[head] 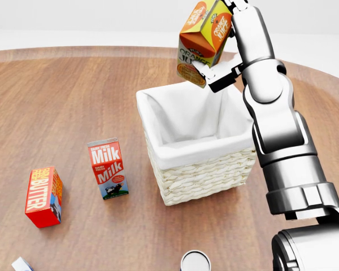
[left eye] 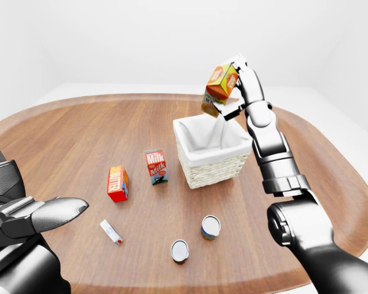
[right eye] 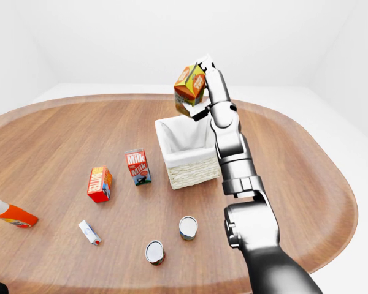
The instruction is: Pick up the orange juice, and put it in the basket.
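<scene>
Transport step. The right hand (head: 217, 56) is clamped on the orange juice (head: 203, 39), held tilted in the air. The basket (head: 198, 141) lies below the hand, slightly toward the robot. Next: center over its opening, lower, release.

Right arm raised, fingers (head: 217, 70) clamped.

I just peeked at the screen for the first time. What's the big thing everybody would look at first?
Your eye goes first to the bright orange juice carton, tilted and held high in the silver right hand near the top of the head view. Right below it sits the white-lined basket on the wooden table. To the basket's left stand a red milk carton and a butter box.
</scene>
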Available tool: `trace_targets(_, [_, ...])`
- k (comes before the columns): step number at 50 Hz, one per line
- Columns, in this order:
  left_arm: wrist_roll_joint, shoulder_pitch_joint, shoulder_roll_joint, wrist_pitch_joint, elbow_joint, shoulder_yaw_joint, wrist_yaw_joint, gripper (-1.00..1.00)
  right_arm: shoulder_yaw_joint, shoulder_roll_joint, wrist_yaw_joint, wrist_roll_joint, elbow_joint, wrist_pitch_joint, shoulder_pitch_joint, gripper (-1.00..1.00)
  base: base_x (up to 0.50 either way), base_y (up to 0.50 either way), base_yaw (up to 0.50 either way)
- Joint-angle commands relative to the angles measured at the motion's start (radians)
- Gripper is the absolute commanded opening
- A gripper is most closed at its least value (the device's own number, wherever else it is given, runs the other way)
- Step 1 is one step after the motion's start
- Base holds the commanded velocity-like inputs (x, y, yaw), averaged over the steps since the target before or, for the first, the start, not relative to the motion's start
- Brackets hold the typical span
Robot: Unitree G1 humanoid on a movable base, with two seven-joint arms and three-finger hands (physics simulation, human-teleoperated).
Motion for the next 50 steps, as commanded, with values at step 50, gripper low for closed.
trace_targets(50, [0.042,-0.008,-0.027,0.000,0.000,0.009,-0.041,1.00,-0.011,0.000,-0.148,0.025,0.584,0.000,-0.307,-1.00,0.00,0.00,0.00])
